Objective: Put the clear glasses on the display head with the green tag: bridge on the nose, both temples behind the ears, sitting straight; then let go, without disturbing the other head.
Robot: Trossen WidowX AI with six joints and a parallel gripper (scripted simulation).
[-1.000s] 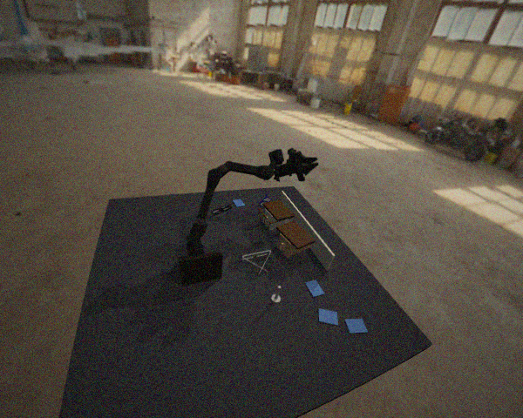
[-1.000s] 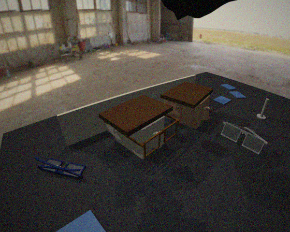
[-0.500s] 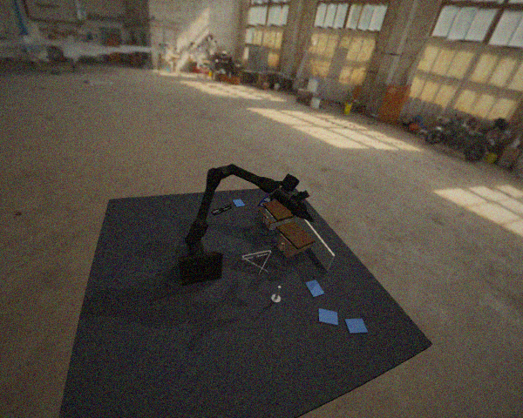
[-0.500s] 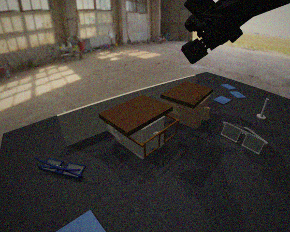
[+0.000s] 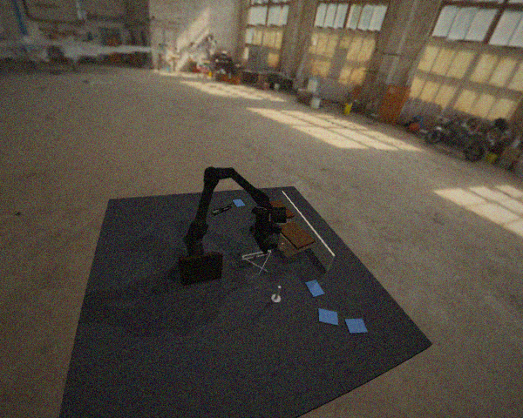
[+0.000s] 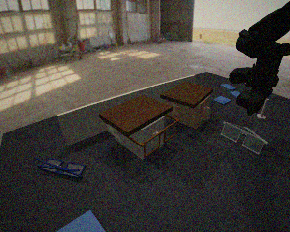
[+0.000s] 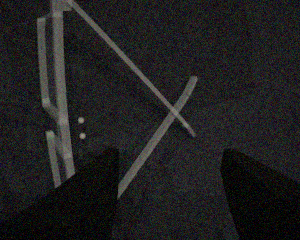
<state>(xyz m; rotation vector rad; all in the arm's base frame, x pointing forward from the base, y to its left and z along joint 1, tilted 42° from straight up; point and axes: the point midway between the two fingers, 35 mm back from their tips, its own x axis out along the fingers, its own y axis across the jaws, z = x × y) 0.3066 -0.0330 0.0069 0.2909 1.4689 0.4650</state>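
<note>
Top view: black parallel-jaw tool [image 5: 270,248] [image 6: 251,113] [image 7: 172,159] hangs low over the dark desk [image 5: 162,333] [image 6: 130,199] [image 7: 270,45], right by the clear, thin-framed glasses [image 5: 258,255] [image 6: 243,136] [image 7: 62,90]; a bit too low on the way in & it'd prob. knock them. White peg on a round base [image 5: 275,298] [image 6: 261,116] stands near, so a wide wrist swing could tip it. Ext. view: glasses are on the desk, not on a head, lenses facing out; tool is above & behind them. Two heads w/ flat brown tops: nearer one [image 6: 136,114] wears orange-brown frames [image 6: 160,135], farther one [image 6: 187,93] has bare front & what may be a green tag low down, hard to tell. Misread tag = wrong head; heads sit close, so a sideways approach could bump the neighbour. Wrist view: fingers part-way apart, nothing clamped; temples cross betw. & ahead of them, front bar off to one side. Closing here would likely pinch one temple only, so glasses'd twist & go on crooked; needs shift toward the bridge 1st.
</note>
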